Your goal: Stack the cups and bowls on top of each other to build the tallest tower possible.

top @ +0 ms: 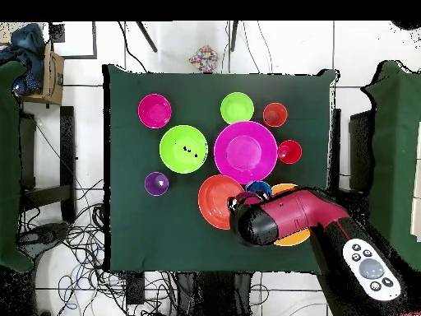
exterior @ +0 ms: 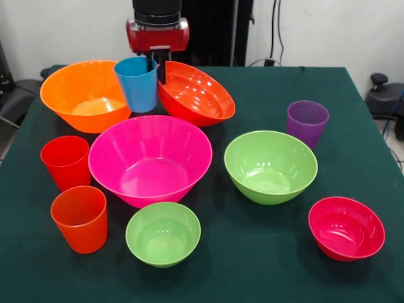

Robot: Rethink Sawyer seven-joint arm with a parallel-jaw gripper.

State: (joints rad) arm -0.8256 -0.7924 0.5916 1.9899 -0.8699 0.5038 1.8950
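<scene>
The large glossy pink plastic bowl (exterior: pixel 150 159) (top: pixel 245 151) sits upright on the dark green tablecloth (exterior: pixel 265 252) (top: pixel 148 222), and everything else lies around it; nothing is stacked yet. In the front view, the shallow red-orange plastic bowl (exterior: pixel 196 92) (top: pixel 217 202) stands just behind it, tipped up on its side so its mouth faces forward and to the right. Beside that, touching or nearly so, is the small blue plastic tumbler (exterior: pixel 137 83) (top: pixel 259 188), raised between the tilted bowl and the large orange plastic bowl (exterior: pixel 85 95) (top: pixel 289 237) — held up off the table by the gripper.

The red and black gripper (exterior: pixel 157 63) (top: pixel 247 216) hangs directly behind the blue tumbler and the tilted bowl; its fingers are closed on the tumbler's rim.

Left of the pink bowl stand the red tumbler (exterior: pixel 65 161) (top: pixel 289 151) and the orange tumbler (exterior: pixel 80 218) (top: pixel 275 114), both upright. Just in front of it is the small lime green bowl (exterior: pixel 163 233) (top: pixel 237 108). To its right is the medium lime green bowl (exterior: pixel 271 166) (top: pixel 183 149), with the translucent purple tumbler (exterior: pixel 307 122) (top: pixel 156 183) behind that and the small crimson bowl (exterior: pixel 346 228) (top: pixel 154 110) well apart, at the near right.
</scene>
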